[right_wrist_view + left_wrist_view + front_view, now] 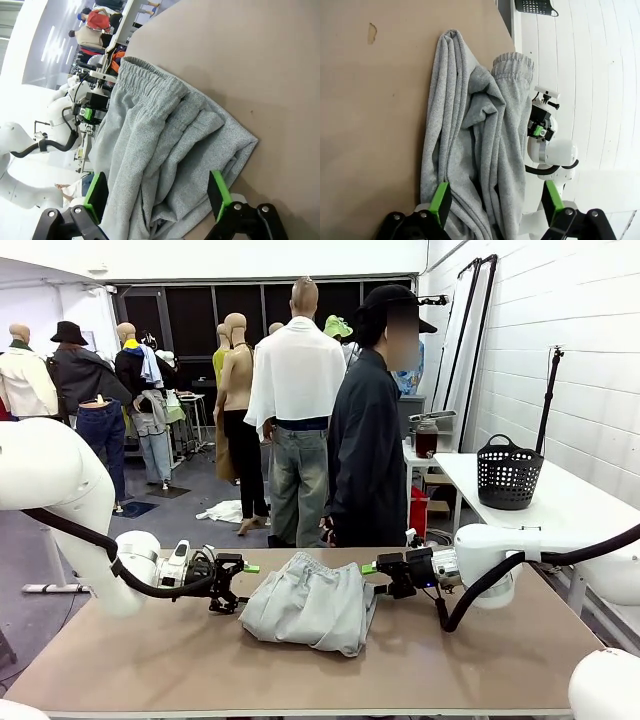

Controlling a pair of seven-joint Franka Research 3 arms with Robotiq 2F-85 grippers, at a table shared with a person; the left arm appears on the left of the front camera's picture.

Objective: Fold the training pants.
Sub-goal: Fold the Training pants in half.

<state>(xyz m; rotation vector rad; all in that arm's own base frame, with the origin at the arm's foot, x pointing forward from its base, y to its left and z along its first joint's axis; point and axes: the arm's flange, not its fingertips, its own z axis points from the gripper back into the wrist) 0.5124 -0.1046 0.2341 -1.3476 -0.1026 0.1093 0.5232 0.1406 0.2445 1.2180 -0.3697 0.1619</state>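
Both wide-open claws, left claw (238, 577) and right claw (382, 573), flank the bunched training pants (312, 602); a shallow pinch risks grabbing one layer, undoing folds.

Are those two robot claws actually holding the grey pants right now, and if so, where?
Nothing is held. The left end effector and right end effector stand open at either side of the folded training pants, fingers spread, not pinching the cloth.
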